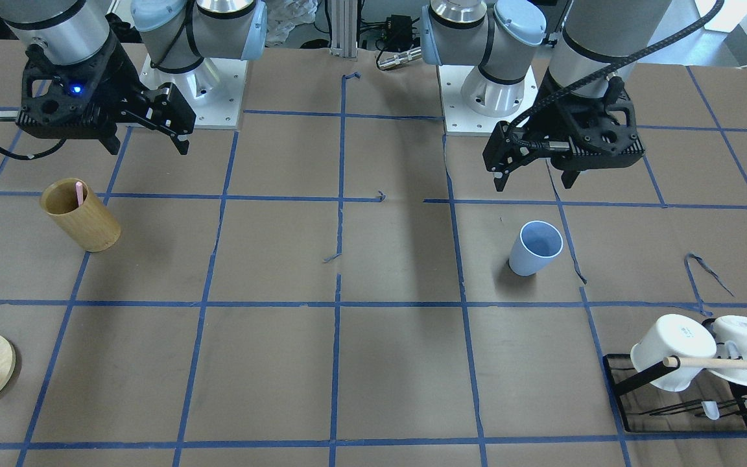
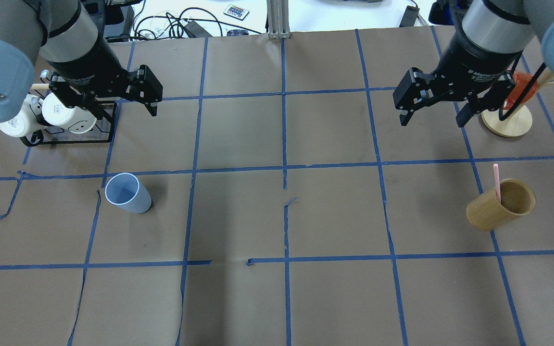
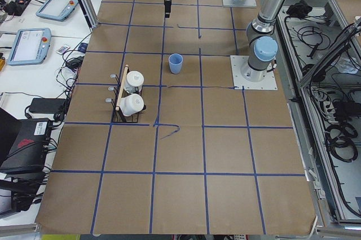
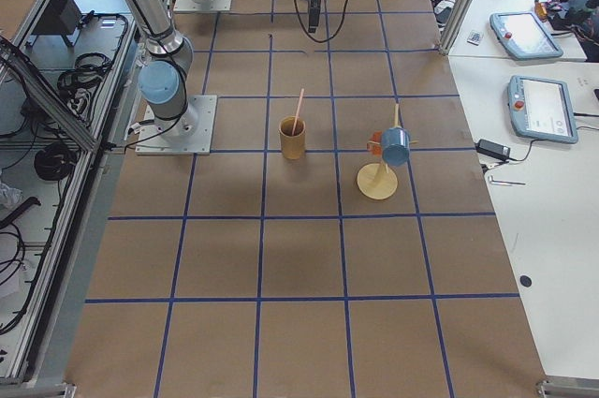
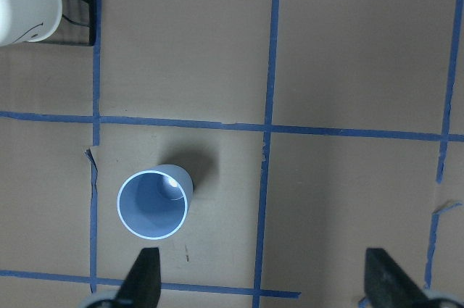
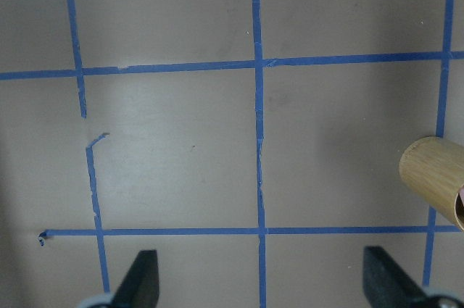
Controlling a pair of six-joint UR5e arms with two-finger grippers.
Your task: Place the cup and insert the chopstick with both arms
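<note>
Your brown paper table, blue tape grid, cables behind — left gripper, right gripper both spread.

on the body of the right gripper, small white print seems to read "2f adaptive gripper".

Pale blue cup, pink chopstick, tan wooden holder, brown table gridded with blue tape
</note>
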